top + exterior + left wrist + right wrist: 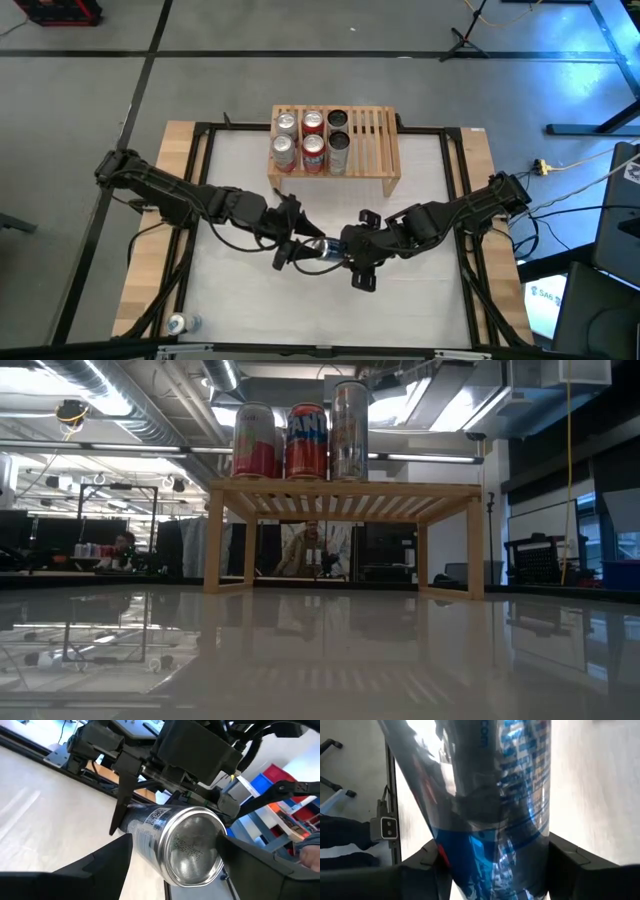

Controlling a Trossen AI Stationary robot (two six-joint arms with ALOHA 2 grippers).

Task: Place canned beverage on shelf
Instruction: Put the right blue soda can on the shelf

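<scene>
Currently both of my arms meet over the middle of the white table (250, 300), on the near side of the low light-wood slatted shelf (375, 140). The blue-and-silver beverage can (325, 249) hangs between them, lying on its side, long axis running roughly left to right, from one gripper to the other.

My right gripper (349, 249) is clamped across the can's body: in the right wrist view its two dark fingers (575, 865) press the printed wall from both sides. My left gripper (298, 247) is at the can's other end. In the left wrist view its fingers (112, 857) bracket the shiny concave can base, which faces that camera; the far finger looks in contact, the near one I cannot confirm, so I cannot tell whether it grips.

Six cans (312, 138) already stand upright on the shelf's left part, two rows of three. The right part of the slats is bare.

Judgement: the shelf lies straight ahead of the can, well apart. The can's axis is horizontal and must turn upright before it goes down. The bare slats sit toward the right arm's side, but the left arm is to take the can and carry it.
</scene>
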